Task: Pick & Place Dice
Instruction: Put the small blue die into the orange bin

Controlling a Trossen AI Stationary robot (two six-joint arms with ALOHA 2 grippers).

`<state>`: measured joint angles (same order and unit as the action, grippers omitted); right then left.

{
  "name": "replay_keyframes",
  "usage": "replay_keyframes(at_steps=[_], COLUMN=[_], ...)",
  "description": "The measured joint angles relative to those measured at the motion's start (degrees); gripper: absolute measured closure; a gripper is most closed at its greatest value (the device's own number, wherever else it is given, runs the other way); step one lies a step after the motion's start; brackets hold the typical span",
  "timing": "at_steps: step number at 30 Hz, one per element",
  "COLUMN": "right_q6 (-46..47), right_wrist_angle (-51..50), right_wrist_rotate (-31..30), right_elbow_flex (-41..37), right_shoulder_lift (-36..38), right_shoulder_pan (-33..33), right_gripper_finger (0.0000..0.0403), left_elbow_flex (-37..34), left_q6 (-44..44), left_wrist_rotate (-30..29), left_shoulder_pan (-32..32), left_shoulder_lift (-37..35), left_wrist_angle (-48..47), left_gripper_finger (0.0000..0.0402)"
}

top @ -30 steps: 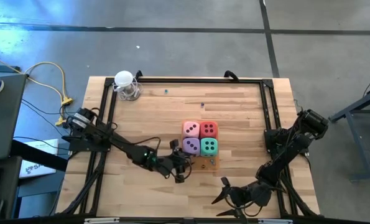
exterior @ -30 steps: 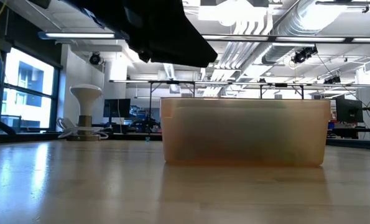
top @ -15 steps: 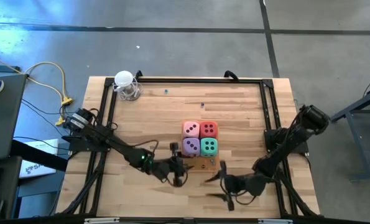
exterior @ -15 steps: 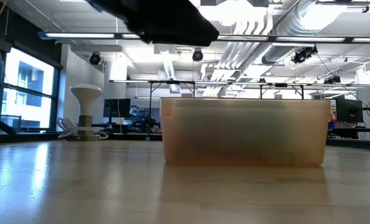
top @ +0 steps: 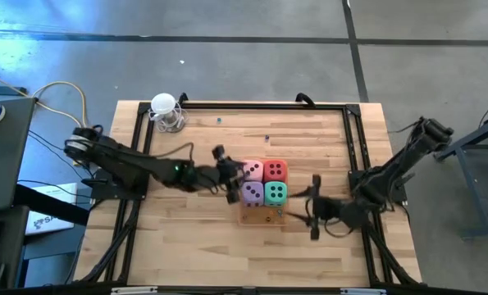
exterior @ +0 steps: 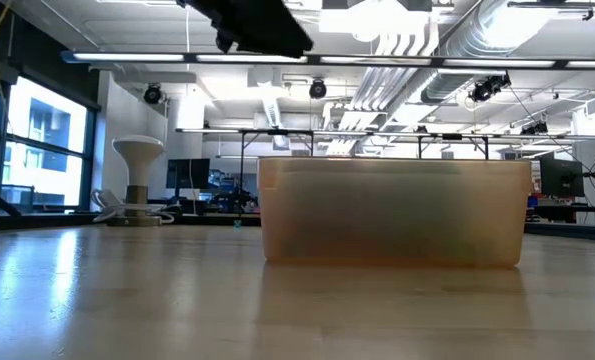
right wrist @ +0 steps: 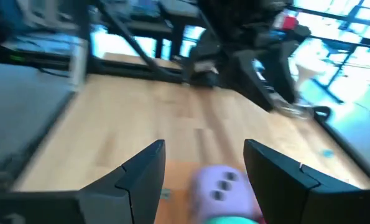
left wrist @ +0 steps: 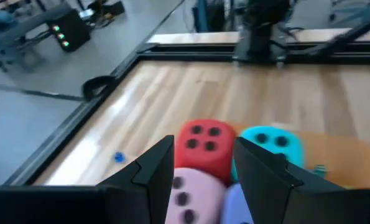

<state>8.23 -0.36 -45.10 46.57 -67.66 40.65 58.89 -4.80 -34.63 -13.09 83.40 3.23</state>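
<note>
Four dice sit two by two in the orange tray (top: 264,216): pink (top: 253,170) and red (top: 275,170) on the far side, purple (top: 253,192) and teal (top: 275,193) on the near side. My left gripper (top: 227,174) is open just left of the pink and purple dice. In its wrist view the left gripper (left wrist: 204,142) faces the red die (left wrist: 203,146), with the teal die (left wrist: 268,142) beside it. My right gripper (top: 314,206) is open to the right of the tray. In its wrist view the right gripper (right wrist: 204,146) looks at the purple die (right wrist: 219,183).
A white round object on a wire stand (top: 166,111) is at the table's far left corner. A black frame (top: 252,104) runs along the table's edges. The low view shows the tray's translucent wall (exterior: 392,210) and a dark arm part (exterior: 252,22) above it.
My left gripper has swung from the table's near side, by the tray's near left corner, toward the far edge and now faces the dice from the left. My right gripper has moved from the table's near edge, just right of the middle, toward the tray and turned to face it. The dice have stayed put.
</note>
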Motion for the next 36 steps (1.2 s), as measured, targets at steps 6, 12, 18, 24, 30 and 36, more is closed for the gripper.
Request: replay_keyframes(at_steps=[6,12,18,24,30,36], right_q6=[-1.08,-0.45,-0.33,0.52,0.52,-3.63], right_wrist_angle=[-7.06,-12.82,-15.62,-15.59,-14.99,-13.43], right_wrist_rotate=[0.08,0.50,6.14,11.99,17.02,18.61], right_elbow_flex=[0.00,0.02,-0.01,-0.02,-0.02,-0.02], right_shoulder_lift=[2.80,1.93,1.53,1.32,0.81,0.77], right_shoulder_pan=[-9.11,-20.51,-30.32,-37.07,-40.73,-42.65], right_gripper_finger=[0.0192,0.0192,0.0192,0.0192,0.0192,0.0192], left_elbow_flex=[0.00,-0.05,-0.04,-0.04,-0.08,-0.13], left_q6=[-1.64,1.01,1.92,3.45,9.08,15.62], left_wrist_rotate=[4.57,8.15,8.29,22.66,31.26,37.41], left_shoulder_pan=[7.38,16.73,26.69,36.48,44.29,49.56], left_shoulder_lift=[-4.66,-4.67,-4.59,-4.23,-2.42,2.86], left_wrist_angle=[-13.95,-20.19,-24.84,-29.63,-29.71,-26.47], left_gripper_finger=[0.0243,0.0243,0.0243,0.0243,0.0243,0.0243])
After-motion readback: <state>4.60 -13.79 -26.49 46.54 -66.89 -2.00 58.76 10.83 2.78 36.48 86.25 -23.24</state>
